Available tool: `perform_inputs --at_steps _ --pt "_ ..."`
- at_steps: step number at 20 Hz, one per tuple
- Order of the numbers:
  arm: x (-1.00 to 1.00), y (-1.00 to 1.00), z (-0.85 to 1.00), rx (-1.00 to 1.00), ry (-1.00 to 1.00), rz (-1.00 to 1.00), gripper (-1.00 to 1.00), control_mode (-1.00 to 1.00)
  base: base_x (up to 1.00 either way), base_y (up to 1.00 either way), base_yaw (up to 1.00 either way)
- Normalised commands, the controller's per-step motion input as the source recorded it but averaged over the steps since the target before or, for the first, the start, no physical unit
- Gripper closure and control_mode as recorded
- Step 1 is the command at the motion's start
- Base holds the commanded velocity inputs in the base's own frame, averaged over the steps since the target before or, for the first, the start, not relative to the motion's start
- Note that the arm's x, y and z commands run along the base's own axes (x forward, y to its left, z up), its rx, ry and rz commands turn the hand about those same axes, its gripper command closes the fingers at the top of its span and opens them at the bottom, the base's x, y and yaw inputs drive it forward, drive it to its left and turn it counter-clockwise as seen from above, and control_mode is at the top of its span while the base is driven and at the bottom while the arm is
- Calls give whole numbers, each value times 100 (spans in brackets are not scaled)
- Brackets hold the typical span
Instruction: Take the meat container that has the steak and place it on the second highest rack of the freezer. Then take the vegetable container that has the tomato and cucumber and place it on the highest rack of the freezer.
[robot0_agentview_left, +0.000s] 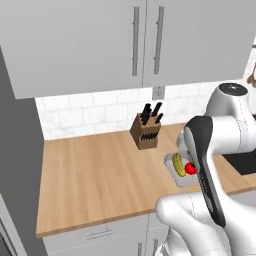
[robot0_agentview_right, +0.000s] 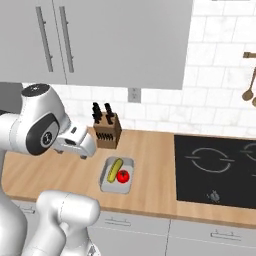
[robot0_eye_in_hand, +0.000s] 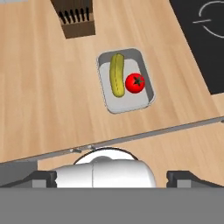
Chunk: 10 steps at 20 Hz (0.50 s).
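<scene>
The vegetable container (robot0_eye_in_hand: 127, 103), a pale shallow tray, sits on the wooden counter near its front edge. Inside it the yellow-green cucumber (robot0_eye_in_hand: 117, 74) lies beside the round red tomato (robot0_eye_in_hand: 134, 82). The right base view shows the same tray (robot0_agentview_right: 107, 183) with cucumber (robot0_agentview_right: 115, 170) and tomato (robot0_agentview_right: 123, 176). In the left base view my forearm covers part of the tray (robot0_agentview_left: 170, 161). My gripper (robot0_eye_in_hand: 111, 177) hangs open above the counter's front edge, short of the tray, with nothing between its fingertips (robot0_eye_in_hand: 40, 176). The meat container, the steak and the freezer racks are out of view.
A wooden knife block (robot0_agentview_right: 106, 131) stands behind the tray near the tiled wall. A black cooktop (robot0_agentview_right: 215, 167) lies to the tray's right. Upper cabinets (robot0_agentview_left: 135, 45) hang over the counter. A tall grey panel (robot0_agentview_left: 15, 165) closes the counter's left end. Bare counter (robot0_agentview_left: 90, 175) stretches left of the tray.
</scene>
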Motion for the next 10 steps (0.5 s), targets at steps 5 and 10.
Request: perform_inputs --at_steps 5,10 --pt "0 0 0 0 0 0 -100 100 24 -25 0" --pt "24 -37 -54 6 0 -10 -100 -100 5 -4 0"
